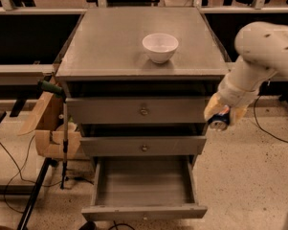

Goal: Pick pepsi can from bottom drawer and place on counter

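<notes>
The pepsi can (219,120) is a small dark blue can with a silver end, held in the air at the cabinet's right side, level with the gap between the two knobbed drawer fronts. My gripper (221,114) is shut on it, yellowish fingers wrapped around the can, with the white arm rising to the upper right. The bottom drawer (143,188) stands pulled out below, its grey floor bare. The counter (115,42) is the flat grey top of the cabinet, above and left of the can.
A white bowl (160,47) sits on the counter right of centre. Two shut drawer fronts with brass knobs (143,111) are above the open drawer. A cardboard box (50,128) and a stand with cables are at the cabinet's left. Speckled floor lies to the right.
</notes>
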Action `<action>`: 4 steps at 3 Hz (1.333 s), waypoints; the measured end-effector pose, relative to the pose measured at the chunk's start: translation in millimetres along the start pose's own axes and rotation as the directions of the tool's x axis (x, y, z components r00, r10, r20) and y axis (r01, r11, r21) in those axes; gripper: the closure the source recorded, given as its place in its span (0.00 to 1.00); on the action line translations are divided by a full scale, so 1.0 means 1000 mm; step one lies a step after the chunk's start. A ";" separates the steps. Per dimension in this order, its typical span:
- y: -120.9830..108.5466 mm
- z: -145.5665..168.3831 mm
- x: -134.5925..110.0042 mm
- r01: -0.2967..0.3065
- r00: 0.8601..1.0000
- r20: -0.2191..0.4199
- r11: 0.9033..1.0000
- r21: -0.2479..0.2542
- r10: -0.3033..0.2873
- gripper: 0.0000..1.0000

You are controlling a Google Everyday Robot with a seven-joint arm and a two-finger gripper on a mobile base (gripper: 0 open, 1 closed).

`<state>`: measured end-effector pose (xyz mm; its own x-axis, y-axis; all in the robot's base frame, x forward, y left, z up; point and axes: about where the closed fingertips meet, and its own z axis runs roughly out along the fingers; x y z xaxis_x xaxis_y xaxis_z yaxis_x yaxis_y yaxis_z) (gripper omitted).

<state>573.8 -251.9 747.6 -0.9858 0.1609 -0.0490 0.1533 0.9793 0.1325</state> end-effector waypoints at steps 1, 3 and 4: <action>0.000 -0.059 -0.001 -0.005 0.996 0.085 1.000 0.002 0.005 1.00; 0.041 -0.145 -0.012 0.039 0.974 0.224 0.999 -0.022 -0.033 1.00; 0.063 -0.162 -0.040 0.039 0.969 0.247 0.998 -0.047 -0.027 1.00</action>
<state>611.5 -217.0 918.4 -0.9417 0.1602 -0.2959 0.1109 0.9780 0.1767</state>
